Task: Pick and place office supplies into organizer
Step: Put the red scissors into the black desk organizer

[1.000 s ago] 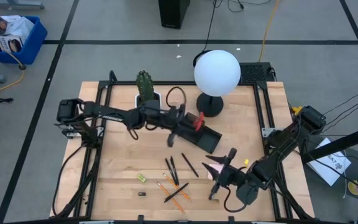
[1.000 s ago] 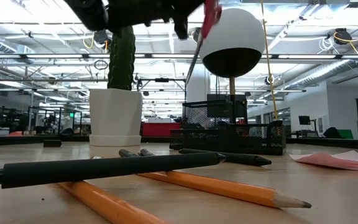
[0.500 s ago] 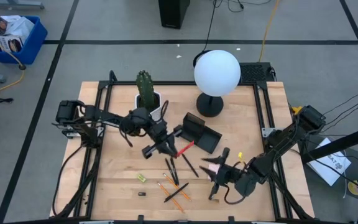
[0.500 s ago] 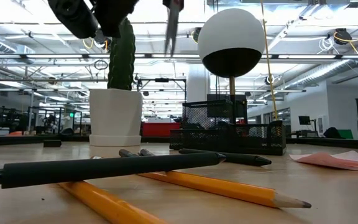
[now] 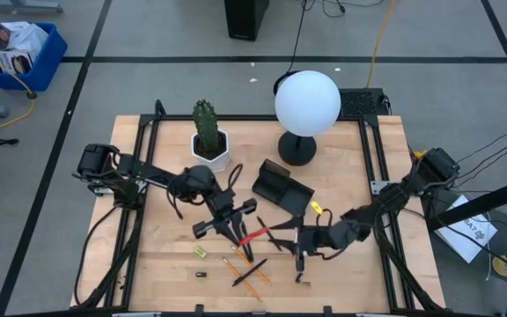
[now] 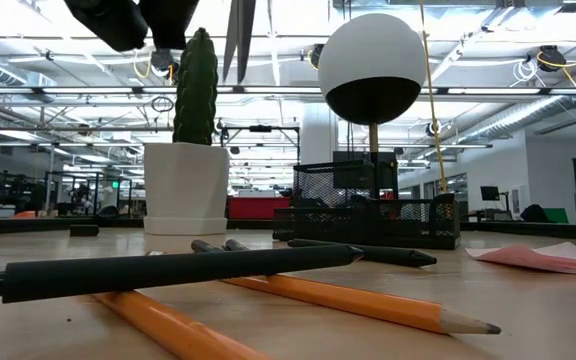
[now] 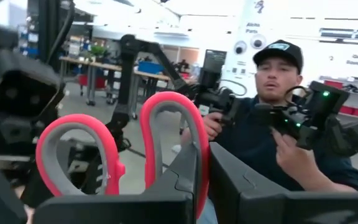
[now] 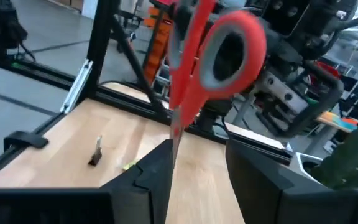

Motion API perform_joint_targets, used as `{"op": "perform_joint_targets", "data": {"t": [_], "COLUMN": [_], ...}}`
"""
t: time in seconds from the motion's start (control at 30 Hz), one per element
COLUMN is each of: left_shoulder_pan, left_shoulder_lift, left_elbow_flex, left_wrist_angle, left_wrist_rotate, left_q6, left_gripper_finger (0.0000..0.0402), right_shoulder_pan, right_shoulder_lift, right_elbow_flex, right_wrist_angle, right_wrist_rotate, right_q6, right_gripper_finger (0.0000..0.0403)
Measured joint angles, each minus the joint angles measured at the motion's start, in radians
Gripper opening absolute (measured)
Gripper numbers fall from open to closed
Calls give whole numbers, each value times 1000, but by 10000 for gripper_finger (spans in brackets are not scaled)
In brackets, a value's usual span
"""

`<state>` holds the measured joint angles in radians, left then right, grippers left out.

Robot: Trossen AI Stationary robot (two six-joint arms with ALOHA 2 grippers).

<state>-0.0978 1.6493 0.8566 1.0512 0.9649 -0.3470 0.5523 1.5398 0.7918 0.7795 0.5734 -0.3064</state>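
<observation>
My left gripper (image 5: 238, 231) is shut on the red-handled scissors (image 5: 255, 236), high over the middle of the table. Their dark blades (image 6: 238, 40) show at the top of the low view. My right gripper (image 5: 290, 236) faces it from the right, open, with a finger on each side of the blade's tip (image 8: 174, 134); whether it touches, I cannot tell. The black mesh organizer (image 5: 282, 189) stands behind them. Orange pencils and black pens (image 5: 246, 257) lie near the front edge, and the pink sticky-note pad (image 6: 538, 257) lies flat to their right. My left gripper pinches the rim of one red handle loop (image 7: 197, 158) between its two fingers. The fingers lie about level and come from the table's left. The scissors are lifted clear of the table, with the blades pointing down.
A white pot with a cactus (image 5: 208, 141) and a lamp with a white globe (image 5: 307, 102) stand at the back. A small yellow piece (image 5: 201, 252) and a tiny black clip (image 5: 201, 274) lie at the front left. A person (image 7: 272, 112) is beyond the table.
My left gripper has carried the scissors from above the organizer toward the table's near edge and turned them, so the blades point down. My right gripper has moved toward the table's left, up to the scissors, and tipped toward level.
</observation>
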Motion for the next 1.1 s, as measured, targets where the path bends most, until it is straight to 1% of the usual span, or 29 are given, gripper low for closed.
{"op": "perform_joint_targets", "data": {"t": [0.13, 0.3, 0.5, 0.6, 0.67, 0.8, 0.9, 1.0, 1.1], "left_shoulder_pan": [-3, -10, -10, -10, -10, -11, -16, -23, -23], "left_shoulder_lift": [0, 0, 0, 1, 1, 1, 1, 1, 1], "left_elbow_flex": [0, 0, 1, 1, 1, 1, 1, 1, 1], "left_wrist_angle": [-19, -40, -87, -105, -107, -117, -118, -118, -118], "left_wrist_rotate": [-6, -25, -51, -58, -62, -72, -76, -85, -107], "left_q6": [6, 21, 25, 35, 42, 50, 50, 50, 32], "left_gripper_finger": [26, 21, 29, 23, 21, 24, 36, 38, 35], "right_shoulder_pan": [-47, -86, -108, -113, -113, -116, -122, -121, -121], "right_shoulder_lift": [0, 0, 0, 0, 0, 0, 0, 0, 0], "right_elbow_flex": [0, 0, 0, 0, 0, 0, 0, 0, 0], "right_wrist_angle": [10, 71, 99, 111, 108, 114, 112, 110, 108], "right_wrist_rotate": [-79, -184, -265, -317, -328, -361, -367, -372, -371], "right_q6": [6, 3, 6, 6, 6, 14, 30, 22, 4], "right_gripper_finger": [144, 144, 144, 144, 141, 115, 76, 28, 22]}}
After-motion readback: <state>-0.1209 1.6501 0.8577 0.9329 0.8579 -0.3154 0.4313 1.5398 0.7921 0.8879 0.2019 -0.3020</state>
